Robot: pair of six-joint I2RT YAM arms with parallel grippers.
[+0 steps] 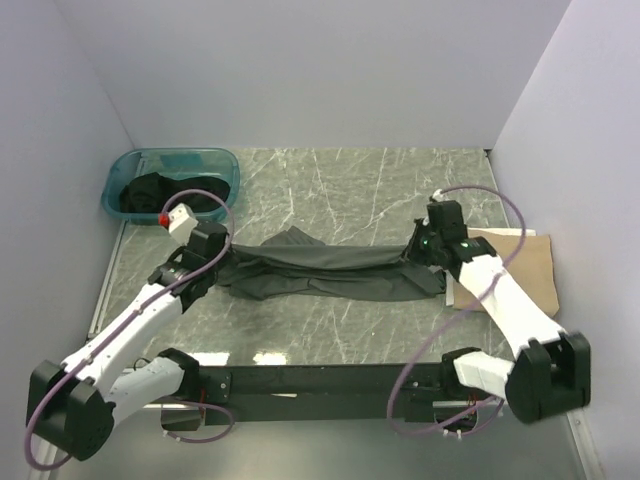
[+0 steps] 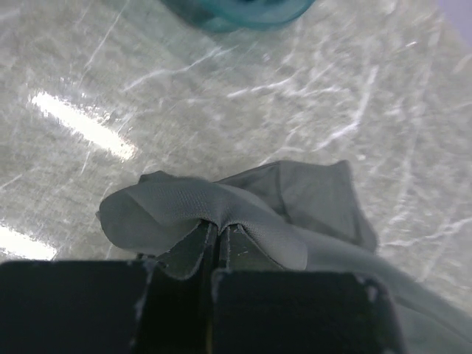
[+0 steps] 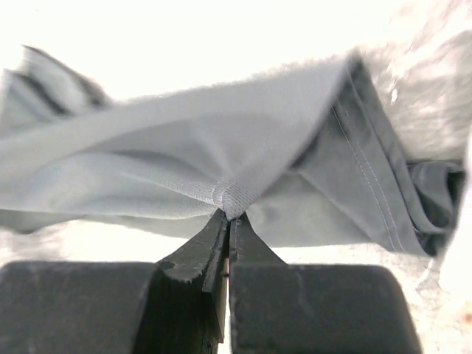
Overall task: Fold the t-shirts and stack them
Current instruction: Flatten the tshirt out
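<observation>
Nearby, teal tub (image 1: 232,172) (black shirts (image 1: 150,190) inside); left fingers (image 2: 186,251), right fingers (image 3: 198,254) tight on grey shirt (image 1: 330,270).

this is a robot test cell in a lab, not a home. plain pale walls (image 1: 320,70) box in a marble-patterned table (image 1: 350,190) on three sides, beyond and to the outside of both pairs of jaws. behind the jaws, two white arms (image 1: 130,330) are bolted to a black rail (image 1: 320,380) at the near edge, with purple cables (image 1: 391,402) looping loose. a teal tub (image 1: 180,153) sits in the far corner, just beyond the jaws of the left gripper (image 1: 224,264).
</observation>
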